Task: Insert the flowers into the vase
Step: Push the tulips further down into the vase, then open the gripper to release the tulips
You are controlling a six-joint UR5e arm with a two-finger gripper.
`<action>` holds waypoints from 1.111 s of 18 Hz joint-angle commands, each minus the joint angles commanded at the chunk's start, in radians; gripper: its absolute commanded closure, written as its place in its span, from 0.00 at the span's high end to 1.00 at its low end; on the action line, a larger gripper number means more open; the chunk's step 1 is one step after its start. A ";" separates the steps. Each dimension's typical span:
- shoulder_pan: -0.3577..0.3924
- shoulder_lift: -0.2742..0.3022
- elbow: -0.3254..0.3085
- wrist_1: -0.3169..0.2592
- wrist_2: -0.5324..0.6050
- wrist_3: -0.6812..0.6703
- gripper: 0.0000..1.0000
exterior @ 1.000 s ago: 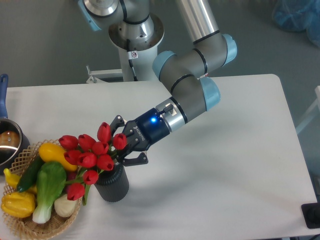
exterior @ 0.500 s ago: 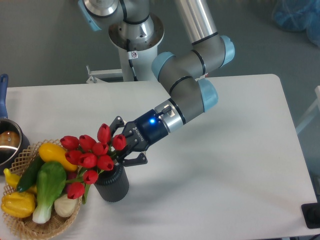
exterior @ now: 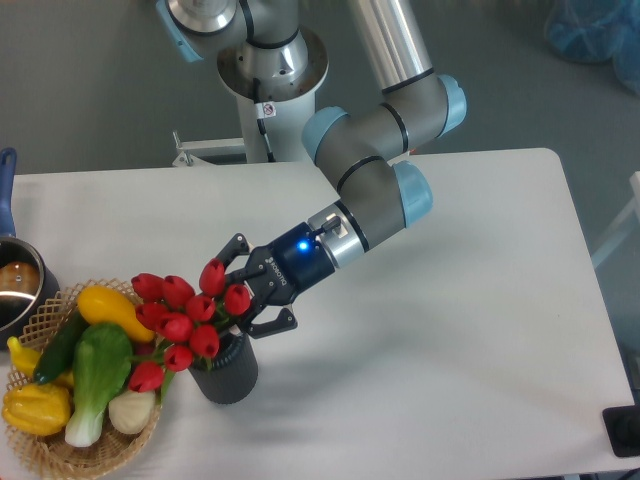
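Flowers (exterior: 185, 320) sunk lower into vase (exterior: 226, 370), gripper (exterior: 243, 295) spread beside them

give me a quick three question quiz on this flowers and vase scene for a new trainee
1. True or false: the flowers are already over the vase.
2. What sits left of the vase? A) a basket of vegetables B) a stack of plates C) a laptop
3. What does the gripper touch?

Key:
1. True; the stems reach into its mouth.
2. A.
3. The flowers; its fingers sit at the bunch, though whether they clamp it cannot be told.
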 joint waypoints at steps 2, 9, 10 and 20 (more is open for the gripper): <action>0.002 0.000 0.000 0.000 0.000 0.000 0.72; 0.011 0.002 0.000 0.000 0.002 -0.009 1.00; 0.015 0.002 0.000 0.000 0.002 -0.009 1.00; 0.103 0.029 0.006 0.000 0.069 -0.002 1.00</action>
